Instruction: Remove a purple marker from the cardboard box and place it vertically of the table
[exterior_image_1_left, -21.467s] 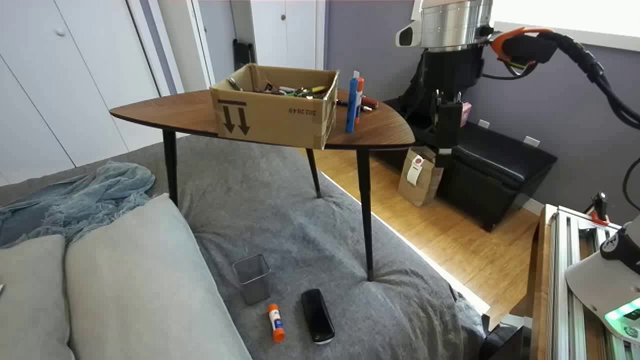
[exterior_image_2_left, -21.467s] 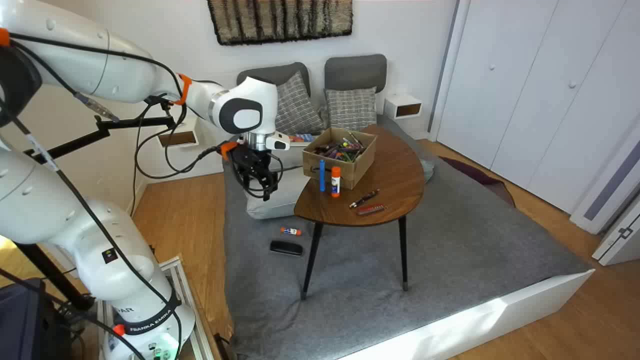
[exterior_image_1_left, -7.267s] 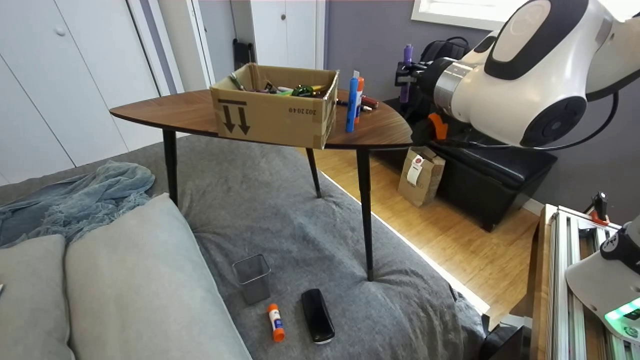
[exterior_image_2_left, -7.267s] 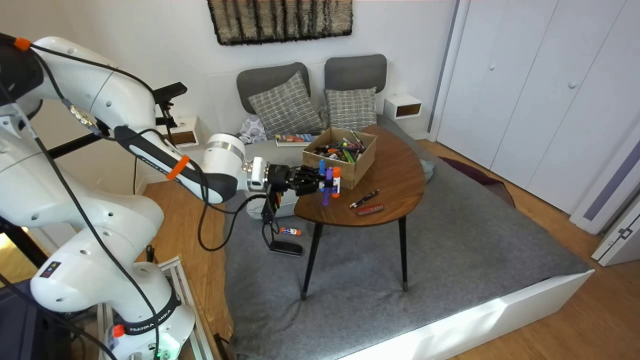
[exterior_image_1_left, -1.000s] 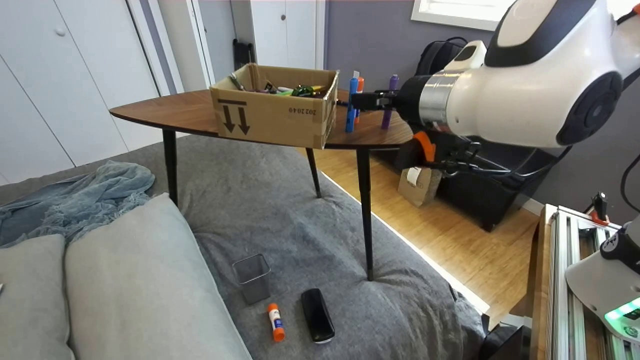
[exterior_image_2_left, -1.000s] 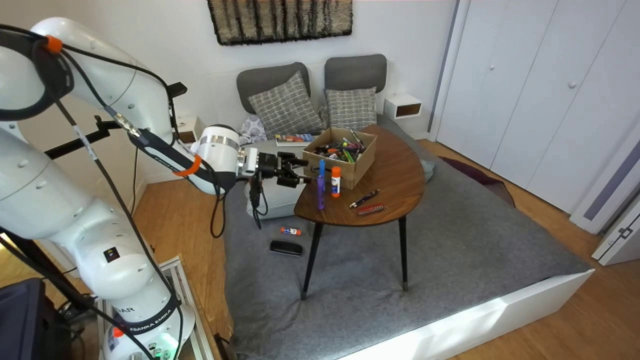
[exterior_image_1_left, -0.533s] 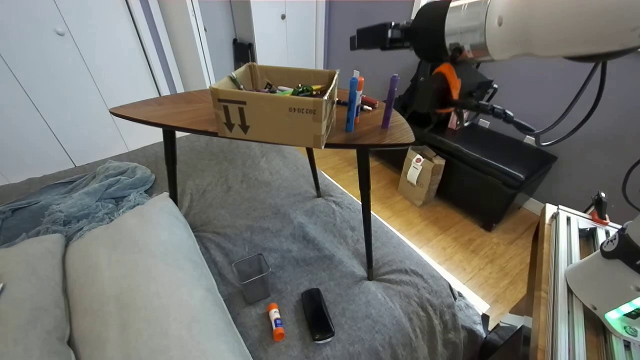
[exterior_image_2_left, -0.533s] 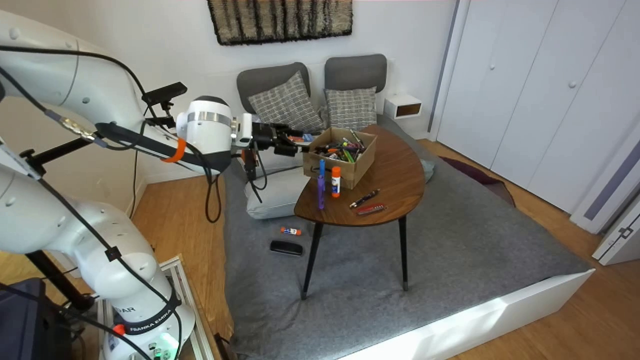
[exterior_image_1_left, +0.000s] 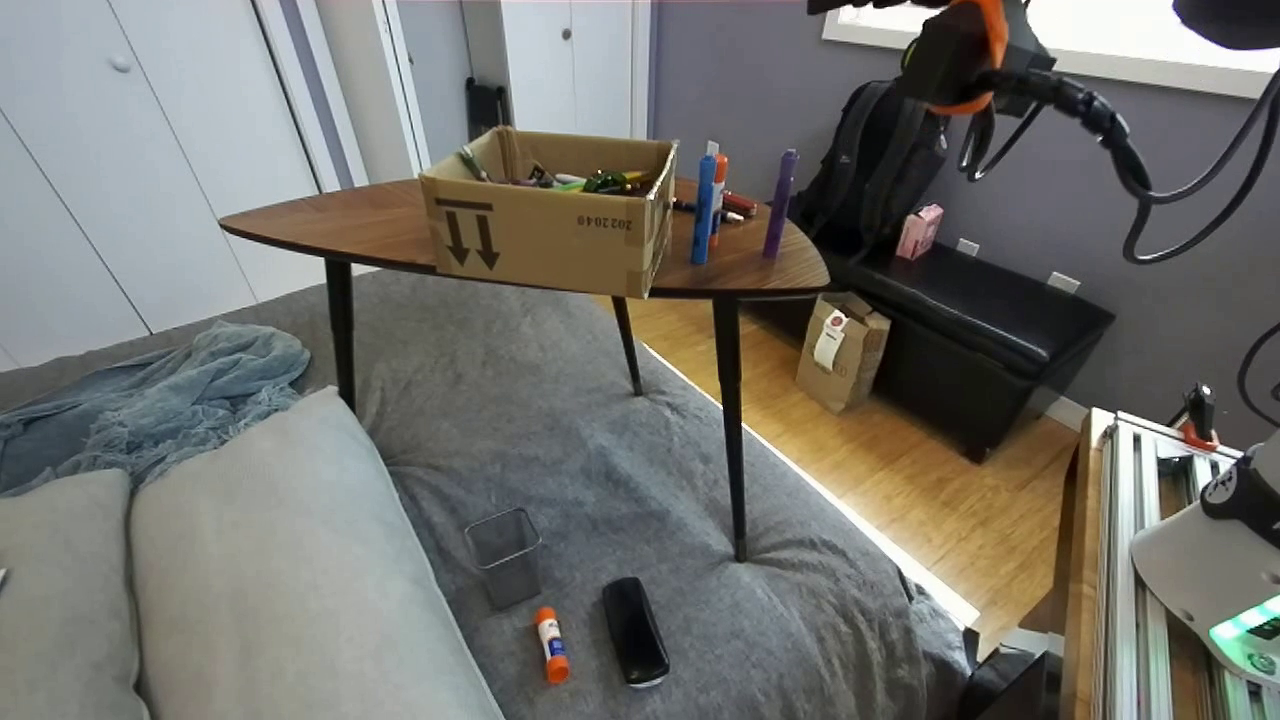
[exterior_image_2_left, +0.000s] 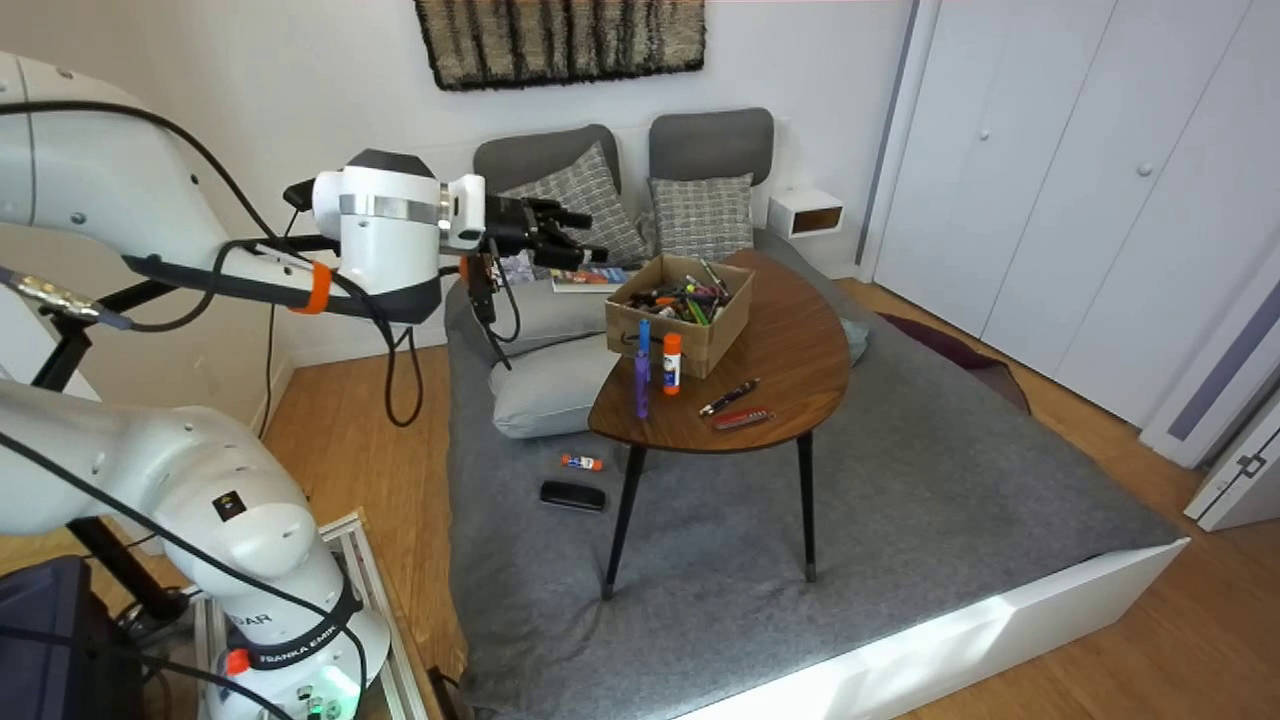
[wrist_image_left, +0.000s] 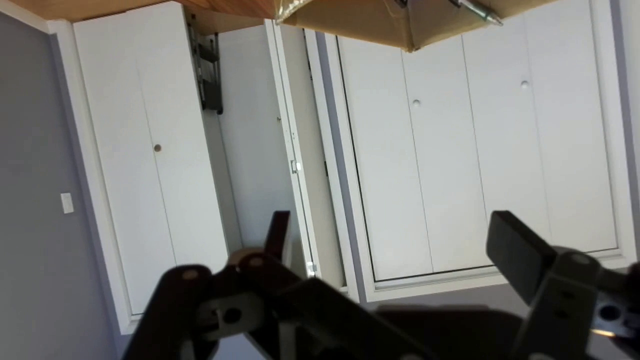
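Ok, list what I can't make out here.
Cardboard box: bottom under piled contents in an exterior view; cut off by the wrist view's top edge.
Blue marker: lower part behind purple marker in an exterior view.
Upright glue stick: label print too small in an exterior view.

I make it six things on the counter (exterior_image_2_left: 800, 330).
Toward the left front corner, in an exterior view: one purple marker (exterior_image_2_left: 641, 386), one blue marker (exterior_image_2_left: 644, 333), one glue stick (exterior_image_2_left: 672, 366). Toward the front edge: one dark pen (exterior_image_2_left: 729, 398), one red object (exterior_image_2_left: 742, 419). Left edge: one cardboard box (exterior_image_2_left: 722, 337), its pens (exterior_image_2_left: 697, 312) too jumbled for me to count. Off the counter: a second glue stick (exterior_image_2_left: 582, 462), one black case (exterior_image_2_left: 572, 496), one mesh cup (exterior_image_1_left: 505, 562).
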